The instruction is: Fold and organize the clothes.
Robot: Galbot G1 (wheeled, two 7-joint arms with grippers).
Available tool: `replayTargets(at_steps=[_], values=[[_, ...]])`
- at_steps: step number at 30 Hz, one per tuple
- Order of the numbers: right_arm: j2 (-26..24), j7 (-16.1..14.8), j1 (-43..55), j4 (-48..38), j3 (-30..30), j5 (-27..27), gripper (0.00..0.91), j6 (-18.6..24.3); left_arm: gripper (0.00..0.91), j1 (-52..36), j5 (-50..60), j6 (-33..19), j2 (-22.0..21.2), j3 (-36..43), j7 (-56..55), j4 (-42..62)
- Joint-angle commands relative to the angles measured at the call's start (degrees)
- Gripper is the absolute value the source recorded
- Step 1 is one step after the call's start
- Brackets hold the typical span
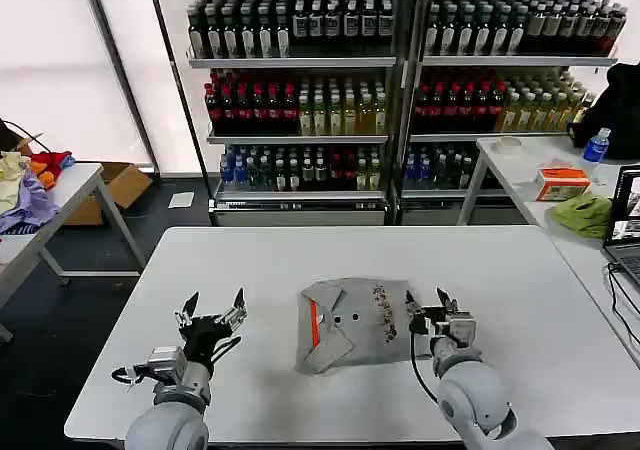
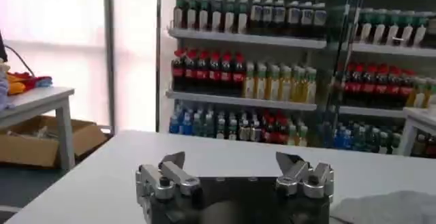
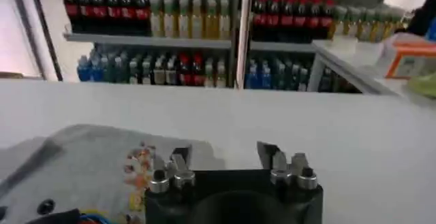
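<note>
My right gripper (image 1: pixel 429 303) hovers with its fingers spread apart and holding nothing, just beside the right edge of the folded grey shirt (image 1: pixel 355 325), low over the white table (image 1: pixel 520 270). My left gripper (image 1: pixel 212 308) stands wide and empty too, well apart from the shirt on its left side, nearer the table's front-left corner. The shirt lies near the middle of the table, toward the front edge, already gathered into a compact shape; its orange-lined collar (image 1: pixel 314 322) shows on the left half and its small coloured print (image 1: pixel 381 313) runs along the right half.

I judge the step in hand to be tidying this fold. To do it well I should bring my right fingers down flat onto the right edge, pinch only the top layer, and keep my left side ready to pin the collar half so the bundle does not slide toward the table's edge.
</note>
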Motion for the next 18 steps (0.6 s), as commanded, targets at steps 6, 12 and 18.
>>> replayTargets(at_steps=[6,12,18], values=[[5.2,-0.1,0.6,0.3,-6.1,-6.1,0.907,2.0,0.907,1.3,0.1,-0.1,-0.2,0.4,0.0,-0.7],[8.1,1.0,3.7,-6.2,-9.0,-9.6,0.907,6.7,0.907,1.5,0.1,-0.1,-0.2,0.3,0.2,-0.7],[11.2,1.6,7.2,-12.2,-11.1,-12.3,0.907,7.9,0.907,1.8,0.0,-0.1,0.0,-0.1,0.3,-0.7]])
